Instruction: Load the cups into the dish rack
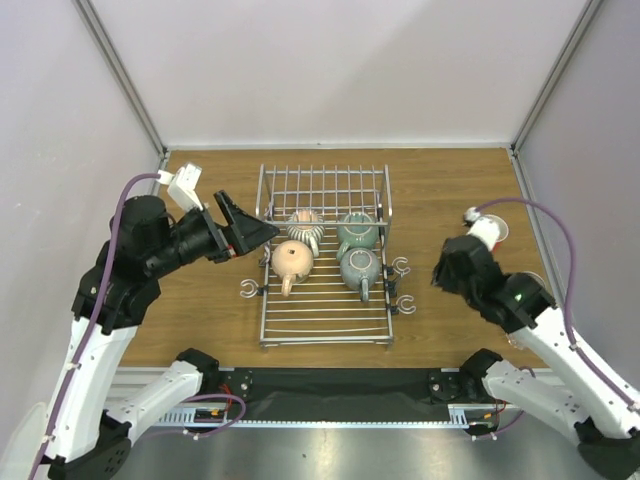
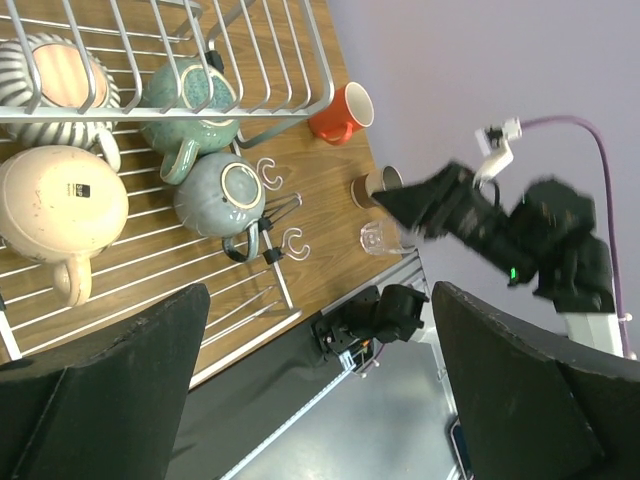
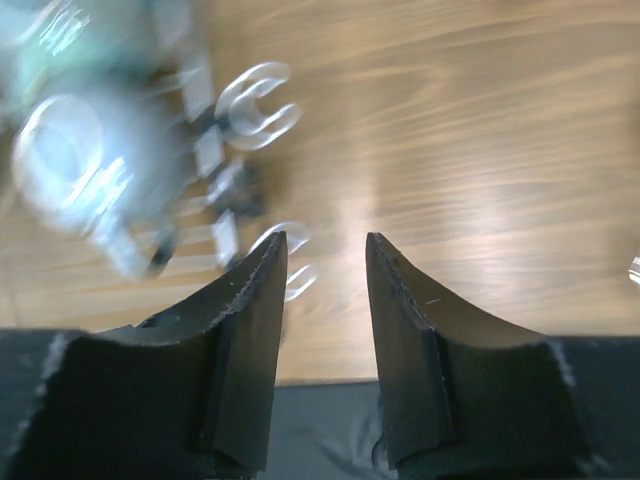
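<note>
Silver wire dish rack (image 1: 325, 300) holds ribbed cup (image 1: 305, 228), matte beige cup (image 1: 291, 262) (bottom up), teal cup (image 1: 356, 232), blue-gray cup. Glossy red-orange mug (image 2: 340, 113) right of rack. left gripper (image 2: 318, 295) jaws wide apart; right gripper (image 3: 325, 245) jaws narrowly apart, empty.

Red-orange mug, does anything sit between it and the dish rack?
Nothing visible does. In the left wrist view the red-orange mug sits on the bare table well to the right of the dish rack, whose near slats are free.

Left arm (image 1: 85, 370) and right arm (image 1: 575, 365): white lower links, black upper joints, looping purple cables (image 1: 123, 205). Left end effector (image 2: 320, 300) and right end effector (image 3: 325, 240) have matte black wedge-shaped fingers.
</note>
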### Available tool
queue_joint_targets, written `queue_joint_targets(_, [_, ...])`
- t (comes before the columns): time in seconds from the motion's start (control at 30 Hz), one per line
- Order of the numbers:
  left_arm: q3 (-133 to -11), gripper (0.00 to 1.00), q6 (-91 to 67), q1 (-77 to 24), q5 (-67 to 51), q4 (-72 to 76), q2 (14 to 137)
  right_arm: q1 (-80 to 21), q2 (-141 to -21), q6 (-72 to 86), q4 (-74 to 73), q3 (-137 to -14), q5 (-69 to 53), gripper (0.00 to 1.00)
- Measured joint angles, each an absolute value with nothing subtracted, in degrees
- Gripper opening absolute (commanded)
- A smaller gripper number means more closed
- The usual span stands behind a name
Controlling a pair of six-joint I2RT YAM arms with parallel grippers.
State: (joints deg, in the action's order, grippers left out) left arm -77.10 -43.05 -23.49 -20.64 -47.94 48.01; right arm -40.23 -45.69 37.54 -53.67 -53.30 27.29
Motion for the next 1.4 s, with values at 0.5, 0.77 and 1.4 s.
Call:
queue_joint_targets(0.5, [-77.2,1.0,-42.4,-23.5,-21.7,-49.7,48.8,6.8,-71.3,29.9,-48.5,-66.4,14.8,0.73])
queue_joint_targets(0.77, [-77.5,1.0,-39.8,-23.5,-21.8,-54.3,48.9,14.2,-82.6,29.8,-44.9,-71.0,11.0,0.64])
queue_joint_targets(1.4, [-78.6,0.97,-38.0,-23.5,-23.5,-55.3,45.1,15.2,-94.0,29.2,-37.7,-71.2,9.5,0.07])
